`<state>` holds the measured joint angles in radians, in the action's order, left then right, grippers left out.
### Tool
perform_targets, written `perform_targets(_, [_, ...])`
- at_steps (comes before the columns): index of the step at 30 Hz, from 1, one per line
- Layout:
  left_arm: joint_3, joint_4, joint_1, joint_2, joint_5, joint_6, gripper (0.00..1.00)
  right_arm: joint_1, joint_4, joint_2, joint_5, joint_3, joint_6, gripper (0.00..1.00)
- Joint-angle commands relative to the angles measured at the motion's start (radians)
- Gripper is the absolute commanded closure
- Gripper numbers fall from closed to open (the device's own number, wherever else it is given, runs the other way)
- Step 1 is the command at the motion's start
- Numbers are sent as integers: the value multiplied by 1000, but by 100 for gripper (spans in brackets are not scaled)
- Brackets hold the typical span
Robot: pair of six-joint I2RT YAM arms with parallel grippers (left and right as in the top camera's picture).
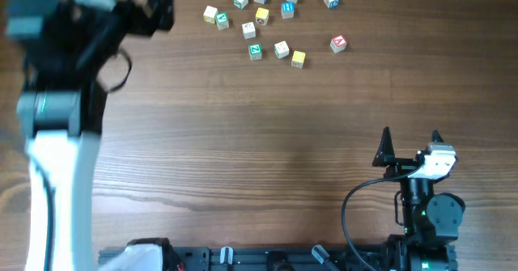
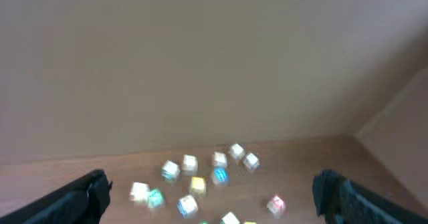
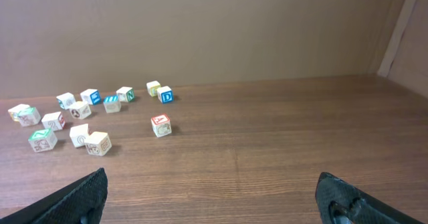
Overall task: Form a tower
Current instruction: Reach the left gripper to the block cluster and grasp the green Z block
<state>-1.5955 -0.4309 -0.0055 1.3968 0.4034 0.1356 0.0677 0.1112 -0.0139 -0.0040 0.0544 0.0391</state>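
No tower shows in any view. Several small letter cubes lie singly on the wooden table (image 1: pixel 267 141) at the far middle. Among them are a red-marked cube (image 1: pixel 338 43) (image 3: pixel 160 124), a green-marked cube (image 1: pixel 255 51) (image 3: pixel 42 140) and a yellow cube (image 1: pixel 298 58). My left gripper (image 1: pixel 162 6) (image 2: pixel 210 190) hovers open at the far left, pointing at the cluster, with nothing between its fingers. My right gripper (image 1: pixel 411 137) (image 3: pixel 210 184) stands open near the front right, well short of the cubes, and holds nothing. The left wrist view is blurred.
A brown wall (image 3: pixel 214 30) rises behind the cubes. The left arm (image 1: pixel 57 141) runs along the table's left side. The right arm's base (image 1: pixel 425 214) and a black cable (image 1: pixel 356 206) sit at the front edge.
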Motion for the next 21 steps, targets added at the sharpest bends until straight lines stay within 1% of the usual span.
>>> perform_targets(1, [-202,-46,-84,222,41,-1,0,-3,-3,5,-13,-1,-12,0])
perform_targets(2, [-238,-41,-120,293,31,-2,0,-3,-3,5,-13,-1,-12,0])
perform_targets(6, [-244,-30,-195,422,-80,-1,0,-3,-3,5,-13,-1,-12,0])
perform_targets(12, [-244,27,-298,649,-82,0,0,-3,-3,5,-13,-1,-12,0])
perform_targets(15, [-243,-57,-335,702,-87,0,0,-3,-3,5,-13,-1,-11,0])
perform_targets(17, [-242,-58,-348,730,-96,0,0,-3,-3,5,-13,-1,-11,0])
perform_targets(19, [-241,-63,-351,756,-173,8,0,-3,-3,5,-13,-1,-11,0])
perform_targets(20, [-241,-66,-351,764,-222,41,0,-3,-3,5,-13,-1,-11,0])
perform_targets(21, [-241,-68,-350,776,-295,114,0,-3,-3,5,-13,-1,-12,0])
